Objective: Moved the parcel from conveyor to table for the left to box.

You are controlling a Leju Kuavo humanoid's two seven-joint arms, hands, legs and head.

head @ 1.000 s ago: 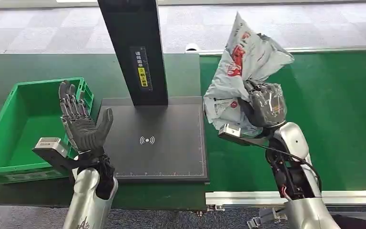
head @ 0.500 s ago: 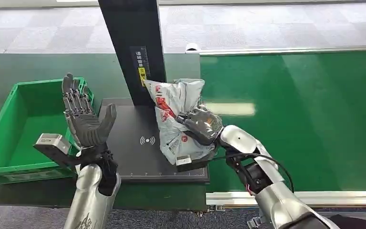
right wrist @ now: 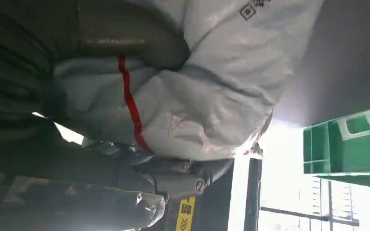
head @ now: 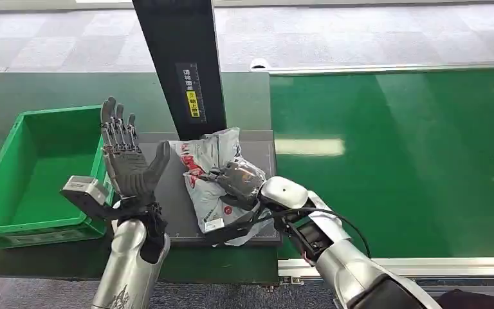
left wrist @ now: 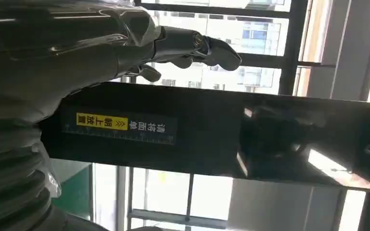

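The parcel (head: 207,167) is a crumpled grey plastic mailer with red print. It lies over the dark scan plate (head: 260,149) at the foot of the black post. My right hand (head: 237,181) grips it from the right, fingers wrapped round the bag (right wrist: 212,91). My left hand (head: 125,161) stands upright with palm open and fingers spread, between the green crate (head: 13,167) and the plate, a little left of the parcel. The left wrist view shows those fingers (left wrist: 192,43) stretched out before the black post (left wrist: 221,134).
The green conveyor belt (head: 399,154) runs off to the right with a metal rail along its near edge. A black scanner post (head: 180,64) rises behind the plate. The green crate (right wrist: 347,144) sits on the dark table at the left.
My right hand has carried the parcel from above the belt leftward and down onto the scan plate. The left hand has shifted slightly right and up, staying spread.
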